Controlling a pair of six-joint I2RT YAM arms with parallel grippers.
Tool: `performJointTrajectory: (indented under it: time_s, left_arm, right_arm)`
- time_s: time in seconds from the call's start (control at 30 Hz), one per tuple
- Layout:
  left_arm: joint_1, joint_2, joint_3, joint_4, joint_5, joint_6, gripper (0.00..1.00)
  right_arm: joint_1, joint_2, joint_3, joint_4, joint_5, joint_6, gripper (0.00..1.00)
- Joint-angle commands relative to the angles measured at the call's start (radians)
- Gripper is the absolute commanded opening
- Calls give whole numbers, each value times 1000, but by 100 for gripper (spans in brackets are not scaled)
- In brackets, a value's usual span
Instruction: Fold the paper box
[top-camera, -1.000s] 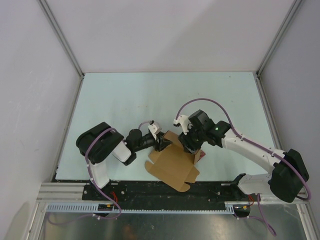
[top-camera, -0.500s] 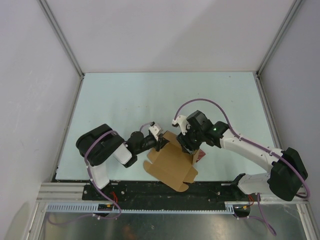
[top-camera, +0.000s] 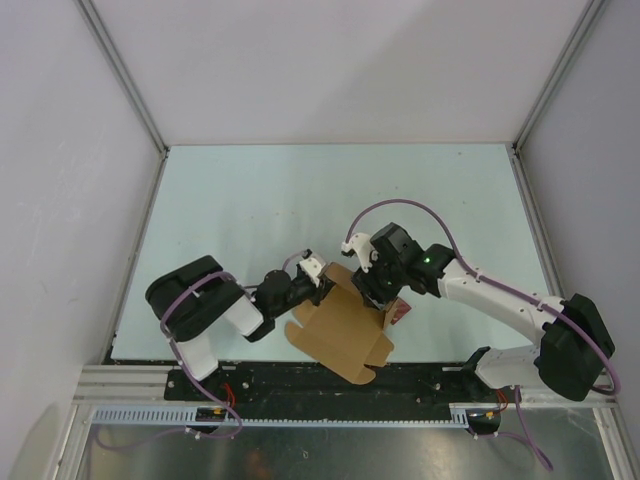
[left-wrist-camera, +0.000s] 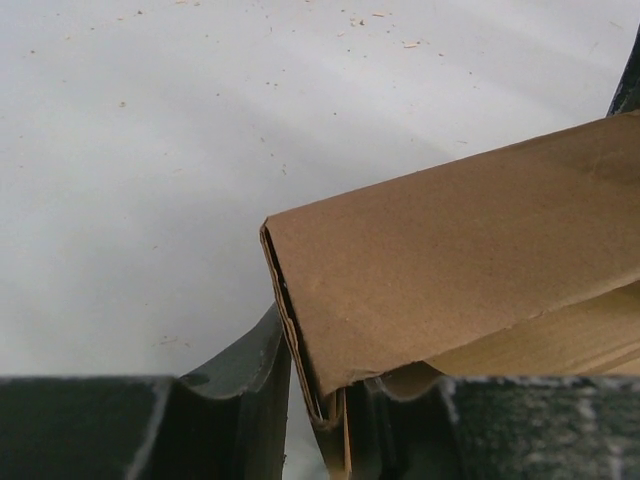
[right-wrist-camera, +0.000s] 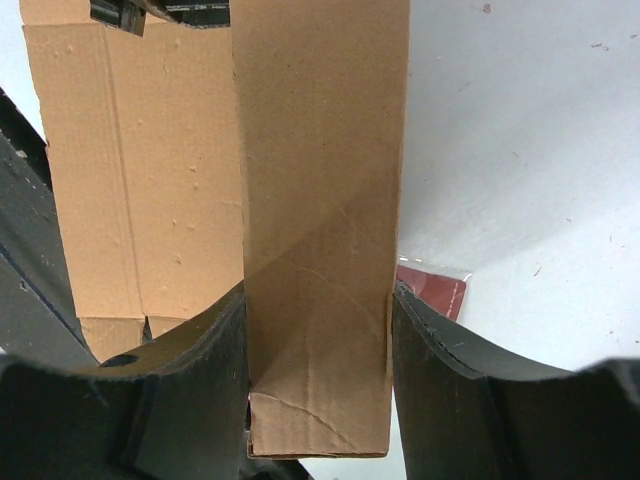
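The paper box (top-camera: 340, 325) is a brown cardboard sheet, partly folded, lying near the table's front edge between both arms. My left gripper (top-camera: 322, 284) is at its far left corner. In the left wrist view the left gripper (left-wrist-camera: 320, 400) is slightly open around a folded double edge of the paper box (left-wrist-camera: 460, 260). My right gripper (top-camera: 378, 296) is at the far right side. In the right wrist view the right gripper (right-wrist-camera: 318, 330) pinches an upright wall strip of the paper box (right-wrist-camera: 320, 150) across its width, both fingers touching it.
A small dark red square item (top-camera: 401, 312) lies on the table beside the box's right edge, just past my right finger (right-wrist-camera: 435, 288). The pale table (top-camera: 300, 200) is bordered by white walls. The arm bases stand along the front rail.
My left gripper has narrowed around the box's folded edge and its arm has shifted slightly. The box has slid a little to the left. The right gripper keeps its hold.
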Motion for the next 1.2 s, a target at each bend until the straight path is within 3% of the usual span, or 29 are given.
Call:
performJointTrajectory:
  time_s: [0.0,0.33,1.0,1.07,1.17]
  left_arm:
    - [-26,-67,-8,276,-35,45,29]
    - [-30,-93,-41,262,-58,65,50]
    - [-41,-91,-70,238,-72,91,26]
    - [-47,-91,-70,235,-75,91,27]
    - [-55,-93,-74,230,-87,91,35]
  right_arm:
    - [4,12,3,38,3,14,51]
    - [1,18,3,38,6,17,51]
    - [3,18,3,40,5,23,51]
    - [3,20,3,41,5,25,51]
    - [3,15,3,46,8,32,50]
